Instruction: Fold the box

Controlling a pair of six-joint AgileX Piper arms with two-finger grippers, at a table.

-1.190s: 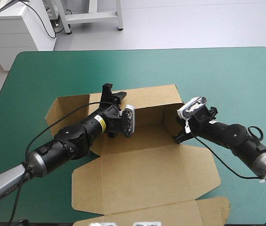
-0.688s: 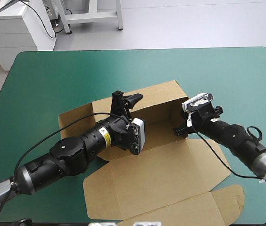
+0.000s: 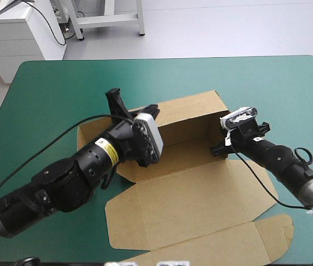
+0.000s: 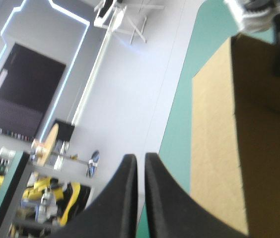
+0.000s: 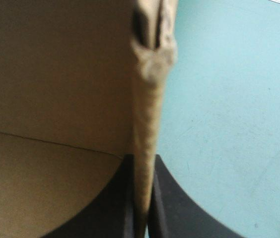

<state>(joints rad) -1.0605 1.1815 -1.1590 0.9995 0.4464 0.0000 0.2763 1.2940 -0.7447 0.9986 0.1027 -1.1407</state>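
- The left hand [image 3: 115, 102] is lifted above the counter [image 3: 51, 88], and its black fingers [image 4: 127, 198] lie together with only a thin slit between them.
- Nothing is held in that slit; in the left wrist view only pale floor shows through it.
- The box [image 3: 190, 199] lies on the teal-green cover under and beside both hands. It is half built, with its long back wall standing and its broad lid panel flat on the side nearer the robot.
- In the left wrist view the standing back wall of the box [image 4: 214, 148] is just beside the left hand and runs ahead of it. A strip of teal-green counter [image 4: 179, 124] shows between the fingers and the board.
- The left fingers do not touch the board.
- The right hand [image 3: 217, 148] is at the other end of the back wall, at the corner where the short side wall stands.
- It is clamped on the box. In the right wrist view the thin upright edge of brown board [image 5: 147, 124] rises straight from between the two black fingers [image 5: 167, 198].
- On one side of the right hand is the box's inner face and floor, on the other bare counter [image 5: 229, 99].
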